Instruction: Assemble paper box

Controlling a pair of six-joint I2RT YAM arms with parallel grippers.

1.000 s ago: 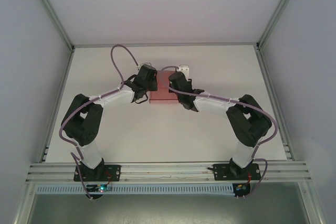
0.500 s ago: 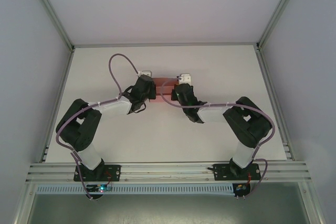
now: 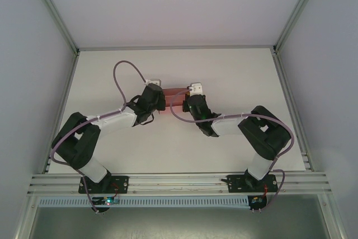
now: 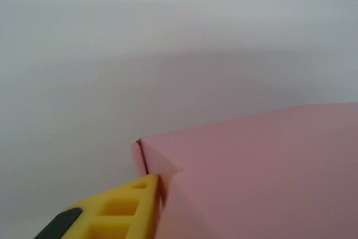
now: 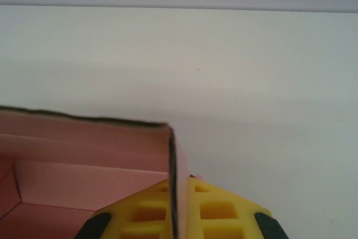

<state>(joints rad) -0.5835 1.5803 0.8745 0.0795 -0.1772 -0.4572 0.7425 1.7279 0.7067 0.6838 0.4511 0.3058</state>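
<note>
Pink thin-card paper box (image 3: 174, 98) sits in the upper middle of the top view on the white table (image 3: 240, 76), between both grippers. Its walls look raised: the right wrist view shows an open interior with a standing corner, so folding seems well along, with closing probably left. The right gripper (image 5: 173, 208) is clamped on one wall. The left gripper (image 3: 162, 94) has a yellow finger (image 4: 131, 205) against the box's corner, though I cannot tell how wide its jaws stand. A second ago the box showed a broad pink face; now a narrow strip shows, and both arms reach less far up.
</note>
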